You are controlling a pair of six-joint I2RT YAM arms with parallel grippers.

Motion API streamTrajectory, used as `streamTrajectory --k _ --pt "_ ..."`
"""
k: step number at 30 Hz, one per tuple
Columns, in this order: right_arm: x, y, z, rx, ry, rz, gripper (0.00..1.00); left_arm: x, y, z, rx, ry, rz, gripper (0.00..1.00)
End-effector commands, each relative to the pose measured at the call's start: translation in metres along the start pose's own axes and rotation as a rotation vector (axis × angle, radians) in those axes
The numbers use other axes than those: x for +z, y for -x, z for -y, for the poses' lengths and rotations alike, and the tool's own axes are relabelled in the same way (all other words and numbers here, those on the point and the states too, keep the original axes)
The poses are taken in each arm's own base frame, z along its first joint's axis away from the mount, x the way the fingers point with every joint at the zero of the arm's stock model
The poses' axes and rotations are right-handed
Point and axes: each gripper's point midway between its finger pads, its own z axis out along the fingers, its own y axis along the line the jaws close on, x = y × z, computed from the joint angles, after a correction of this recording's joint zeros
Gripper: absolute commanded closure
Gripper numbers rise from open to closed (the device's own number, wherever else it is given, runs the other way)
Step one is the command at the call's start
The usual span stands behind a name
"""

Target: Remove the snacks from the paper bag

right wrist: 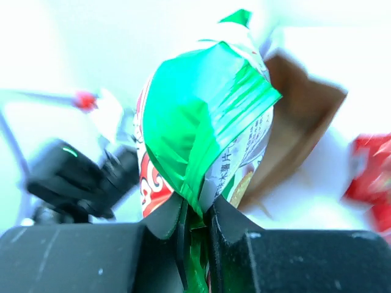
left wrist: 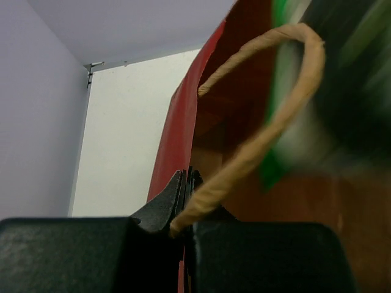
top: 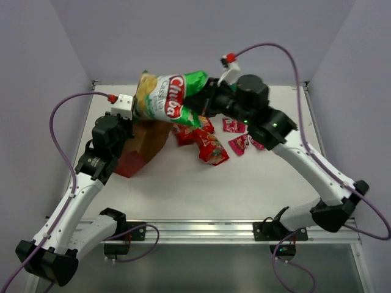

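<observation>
Wrist views show left end effector [left wrist: 188, 179] pinching paper bag [left wrist: 176, 122], right end effector [right wrist: 195, 210] clamping chip bag [right wrist: 201, 122].

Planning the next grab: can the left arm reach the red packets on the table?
Probably not: the left gripper is shut on the paper bag, so it must let go first.

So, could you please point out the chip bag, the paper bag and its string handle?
chip bag [top: 173, 97], top external view, red logo.
paper bag [top: 148, 139], top external view, brown side.
string handle [left wrist: 244, 160], left wrist view, mid-loop.
</observation>
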Motion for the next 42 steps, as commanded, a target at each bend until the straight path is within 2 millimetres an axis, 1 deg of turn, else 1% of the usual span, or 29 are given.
streamTrajectory --k 1,2,4,5,7,8,10,11,12,13,14,15,17,18,20,21,22,24,25,27,28,30,31,33,37,38,39,41,42 --pt "-0.058 0.079 -0.008 -0.105 0.025 0.235 1.00 -0.001 0.010 -0.007 -0.015 0.033 0.039 1.00" --pt "-0.080 0.101 0.005 -0.135 -0.030 0.314 1.00 -0.001 0.011 -0.007 -0.011 0.035 0.040 1.00" --pt "-0.097 0.117 0.023 -0.161 -0.101 0.376 1.00 -0.002 0.014 -0.009 -0.002 0.038 0.051 1.00" --pt "-0.113 0.133 0.040 -0.183 -0.159 0.430 1.00 -0.003 0.017 -0.010 0.006 0.040 0.061 1.00" --pt "-0.123 0.144 0.064 -0.185 -0.233 0.465 1.00 -0.003 0.019 -0.011 0.017 0.043 0.069 1.00" --pt "-0.132 0.156 0.087 -0.183 -0.305 0.499 1.00 -0.003 0.022 -0.012 0.023 0.045 0.075 1.00" --pt "-0.137 0.165 0.122 -0.166 -0.403 0.526 1.00 -0.002 0.026 -0.011 0.039 0.040 0.086 1.00" --pt "-0.146 0.174 0.148 -0.135 -0.470 0.556 1.00 -0.002 0.029 -0.010 0.043 0.031 0.095 1.00" --pt "-0.141 0.173 0.174 -0.106 -0.514 0.551 1.00 -0.002 0.032 -0.009 0.050 0.025 0.103 1.00" --pt "-0.140 0.174 0.190 -0.083 -0.537 0.560 1.00 -0.001 0.036 -0.007 0.049 0.010 0.119 1.00" --pt "-0.146 0.179 0.213 -0.042 -0.575 0.588 1.00 -0.003 0.042 -0.005 0.052 -0.004 0.136 1.00" --pt "-0.138 0.177 0.239 -0.016 -0.600 0.587 1.00 -0.003 0.048 -0.002 0.065 -0.028 0.160 1.00" --pt "-0.141 0.183 0.274 0.038 -0.660 0.621 1.00 -0.007 0.059 -0.001 0.086 -0.043 0.196 1.00" --pt "-0.132 0.178 0.303 0.076 -0.697 0.596 1.00 -0.008 0.063 0.000 0.090 -0.049 0.210 1.00" --pt "-0.129 0.180 0.333 0.129 -0.729 0.600 1.00 -0.011 0.073 -0.003 0.089 -0.043 0.231 1.00" --pt "-0.134 0.185 0.348 0.148 -0.751 0.616 1.00 -0.014 0.081 -0.004 0.085 -0.045 0.250 1.00" --pt "-0.129 0.179 0.375 0.194 -0.779 0.607 1.00 -0.015 0.085 -0.004 0.082 -0.048 0.258 1.00" --pt "-0.126 0.182 0.395 0.213 -0.775 0.625 1.00 -0.018 0.093 -0.004 0.068 -0.051 0.275 1.00" --pt "-0.123 0.177 0.416 0.232 -0.797 0.618 0.99 -0.017 0.092 -0.004 0.064 -0.051 0.270 1.00" --pt "-0.120 0.176 0.433 0.241 -0.808 0.618 0.98 -0.017 0.094 -0.003 0.053 -0.054 0.267 1.00" --pt "-0.119 0.171 0.452 0.256 -0.828 0.611 0.98 -0.017 0.095 -0.003 0.048 -0.056 0.269 1.00" --pt "-0.118 0.167 0.469 0.275 -0.843 0.611 0.97 -0.016 0.097 -0.001 0.035 -0.065 0.273 1.00" --pt "-0.116 0.161 0.484 0.301 -0.841 0.596 0.96 -0.015 0.096 -0.001 0.028 -0.062 0.270 1.00" --pt "-0.116 0.160 0.495 0.320 -0.829 0.593 0.95 -0.013 0.095 -0.005 0.002 -0.036 0.258 1.00" --pt "-0.132 0.154 0.523 0.367 -0.872 0.608 0.92 -0.007 0.092 -0.008 -0.050 -0.005 0.226 1.00" --pt "-0.136 0.151 0.528 0.379 -0.883 0.608 0.88 -0.006 0.090 -0.011 -0.061 0.014 0.217 1.00" --pt "-0.141 0.148 0.532 0.399 -0.900 0.612 0.67 -0.006 0.090 -0.013 -0.076 0.025 0.214 1.00" --pt "-0.153 0.138 0.534 0.460 -0.934 0.606 0.37 -0.003 0.086 -0.016 -0.114 0.050 0.201 1.00" --pt "-0.160 0.132 0.535 0.483 -0.969 0.603 0.16 0.001 0.083 -0.015 -0.115 0.053 0.188 1.00"
